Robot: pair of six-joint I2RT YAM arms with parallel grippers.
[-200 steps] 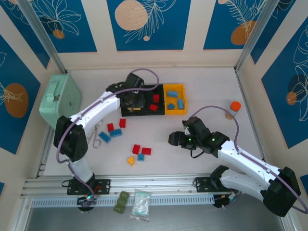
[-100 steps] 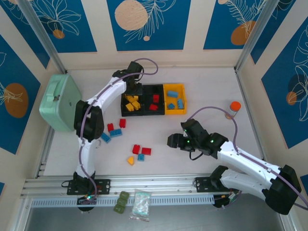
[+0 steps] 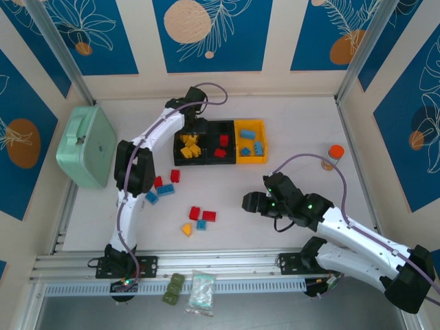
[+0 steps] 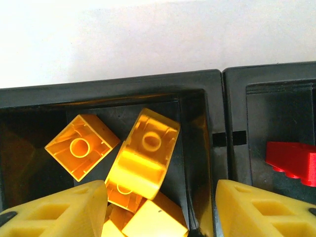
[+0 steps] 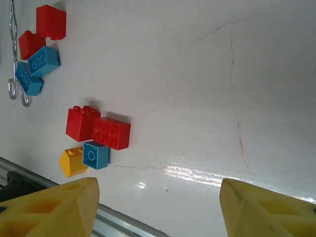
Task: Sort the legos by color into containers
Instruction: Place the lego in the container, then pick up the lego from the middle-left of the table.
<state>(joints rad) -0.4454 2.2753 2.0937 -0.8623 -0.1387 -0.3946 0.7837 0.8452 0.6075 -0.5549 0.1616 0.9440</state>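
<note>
The left gripper (image 3: 194,130) hangs over the left black bin (image 3: 176,159) of the containers (image 3: 249,124), at 12 o'clock on the table (image 3: 302,130). Its jaws are spread with nothing between them, and the yellow bricks (image 4: 143,158) lie in the bin beneath, so the step in hand reads as a reach to pick one up. The right gripper (image 3: 249,201) hovers at about 4 o'clock from the bins, spread and empty over bare table.

Eight loose legos (image 3: 194,213) wait at 7 o'clock from the bins: reds, blues and one yellow brick (image 3: 186,229). The next move likely calls for the left gripper to go lower and close on a yellow brick, or for the right gripper to go toward 9 o'clock to the near cluster.

The red and blue pieces touch each other, so a clean pinch needs care. A wire hook (image 3: 137,196) lies beside the far blue bricks (image 3: 150,196), and the table's near rail (image 3: 227,260) sits close at 6 o'clock; open room lies at 3 o'clock
</note>
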